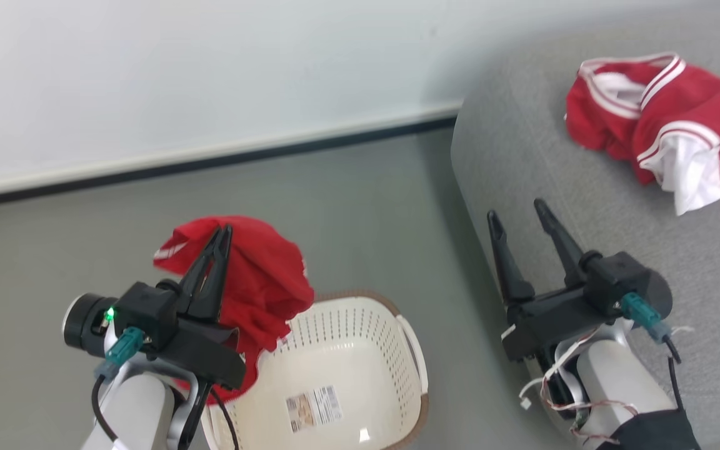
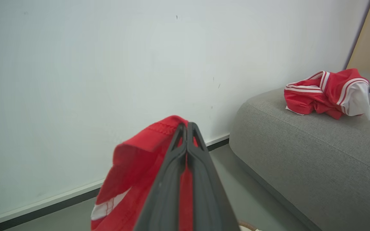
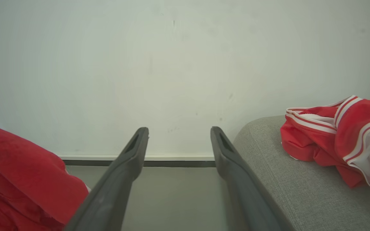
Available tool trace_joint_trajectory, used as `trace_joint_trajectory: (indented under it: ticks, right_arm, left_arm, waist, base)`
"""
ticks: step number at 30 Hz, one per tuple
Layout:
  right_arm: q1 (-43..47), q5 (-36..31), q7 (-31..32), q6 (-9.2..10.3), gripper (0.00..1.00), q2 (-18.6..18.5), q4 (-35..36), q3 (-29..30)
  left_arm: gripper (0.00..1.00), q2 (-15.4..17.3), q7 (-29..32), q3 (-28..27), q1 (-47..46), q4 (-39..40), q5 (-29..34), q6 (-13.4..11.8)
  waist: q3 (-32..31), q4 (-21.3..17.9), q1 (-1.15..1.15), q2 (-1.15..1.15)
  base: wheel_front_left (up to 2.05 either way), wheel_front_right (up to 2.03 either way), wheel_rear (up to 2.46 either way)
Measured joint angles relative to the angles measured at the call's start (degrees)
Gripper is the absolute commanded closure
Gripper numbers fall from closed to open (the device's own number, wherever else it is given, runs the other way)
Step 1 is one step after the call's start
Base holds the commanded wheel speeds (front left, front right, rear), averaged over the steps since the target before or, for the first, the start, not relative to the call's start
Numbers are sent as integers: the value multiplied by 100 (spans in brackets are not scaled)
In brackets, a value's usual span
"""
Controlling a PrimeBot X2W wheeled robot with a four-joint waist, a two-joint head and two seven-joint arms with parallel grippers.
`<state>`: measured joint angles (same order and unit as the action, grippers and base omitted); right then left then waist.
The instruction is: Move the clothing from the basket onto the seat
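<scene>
L gripper (image 1: 222, 234) clamped on red cloth (image 1: 260, 281), partly hiding basket (image 1: 347, 325) (front rim cut off); R gripper (image 1: 517, 210) spread, empty; jersey (image 1: 660, 119) on sofa (image 1: 697, 262), lettering cropped; grey floor (image 1: 366, 212), white wall (image 1: 210, 75).

left pincer (image 1: 225, 230) clamps red garment (image 1: 266, 281) over basket (image 1: 360, 331) | jersey (image 1: 666, 119) on seat (image 1: 522, 156)

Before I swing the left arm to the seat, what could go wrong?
The plain red garment pinched in the shut left tool hangs low over the cream-white perforated plastic basket's brown rim; it might snag and tip it. The open right tool stands over the large grey woven-fabric seat's near edge, likely in the path; trailing cloth could catch on its fingers.
</scene>
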<state>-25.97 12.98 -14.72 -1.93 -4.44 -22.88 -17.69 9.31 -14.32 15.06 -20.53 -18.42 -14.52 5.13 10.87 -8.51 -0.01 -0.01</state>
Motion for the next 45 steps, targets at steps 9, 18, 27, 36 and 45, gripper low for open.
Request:
trace_joint_trajectory:
  ticks: [9,18,27,36,45]
  right_arm:
    - [460,-1,0,-89,0,16,-145,-172]
    - [634,-9,0,-268,0,25,-156,-503]
    - [565,-109,1,-445,0,60,-494,-1183]
    - [154,-207,59,-514,0,70,-1003,-1995]
    - [-398,-218,101,-515,0,78,-1511,-3023]
  left_arm:
    - [100,38,1,9,297,170,-37,1]
    - [100,64,171,91,466,543,-51,8]
    - [100,48,381,235,585,860,-51,19]
    - [100,-10,600,417,583,1151,-46,45]
    - [100,-24,811,581,583,1428,5,45]
  waist:
    - [-773,-19,0,0]
    - [-1307,16,0,0]
    - [-1431,190,1,1]
    - [-1454,351,2,1]
    - [-1421,447,2,1]
  base:
    - [0,0,0]
    - [0,0,0]
    - [0,0,0]
    - [0,0,0]
    - [0,0,0]
